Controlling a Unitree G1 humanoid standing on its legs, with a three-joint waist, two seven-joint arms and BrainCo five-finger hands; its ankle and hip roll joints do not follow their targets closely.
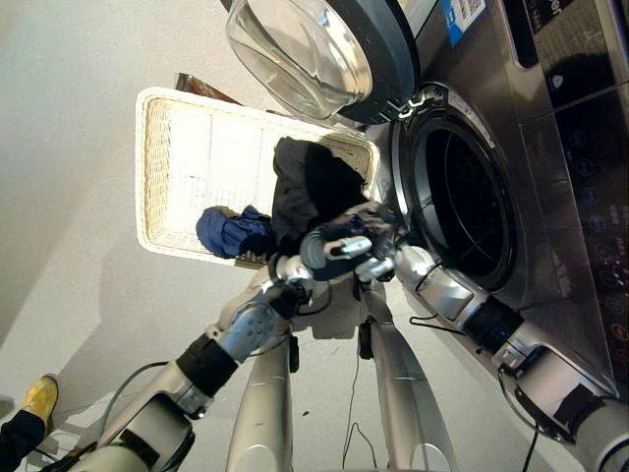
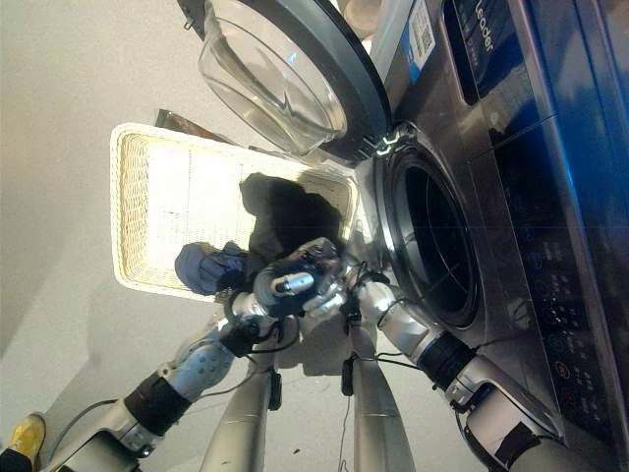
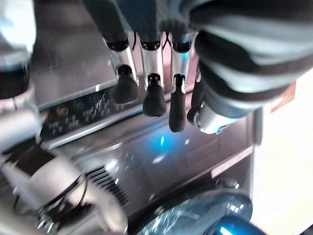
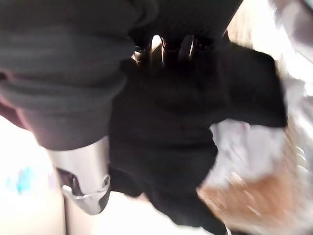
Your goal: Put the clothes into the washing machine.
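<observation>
Closest to my head camera are my two hands, meeting just in front of the washing machine's (image 1: 536, 251) round drum opening (image 1: 467, 211). My left hand (image 1: 322, 251) holds nothing: in its wrist view the dark-tipped fingers (image 3: 149, 63) hang straight and relaxed, apart from one another, with the machine's dark front behind them. My right hand (image 1: 378, 224) sits beside it, nearer the drum. Its wrist view shows the fingers curled into a black garment (image 1: 310, 182), their tips buried in the cloth, so I have that piece in my grip.

That black garment rises from my right hand over the near corner of the white wicker basket (image 1: 157, 167), which stands on the grey floor (image 1: 79, 295) just beside the machine. It is still outside the drum. A blue garment (image 1: 231, 233) lies bunched inside the basket against its near rim, close to my left wrist.

The machine's door (image 1: 314, 49) stands swung open above the basket, its glass bowl facing out.

As for writing, a blue-and-white sticker (image 1: 460, 15) sits on the machine beside the door hinge, and the dark control panel (image 1: 580, 39) carries pale lettering and small round symbols, too small to make out.

A person's yellow shoe (image 1: 39, 398) shows at the floor's edge, well apart from the basket.
</observation>
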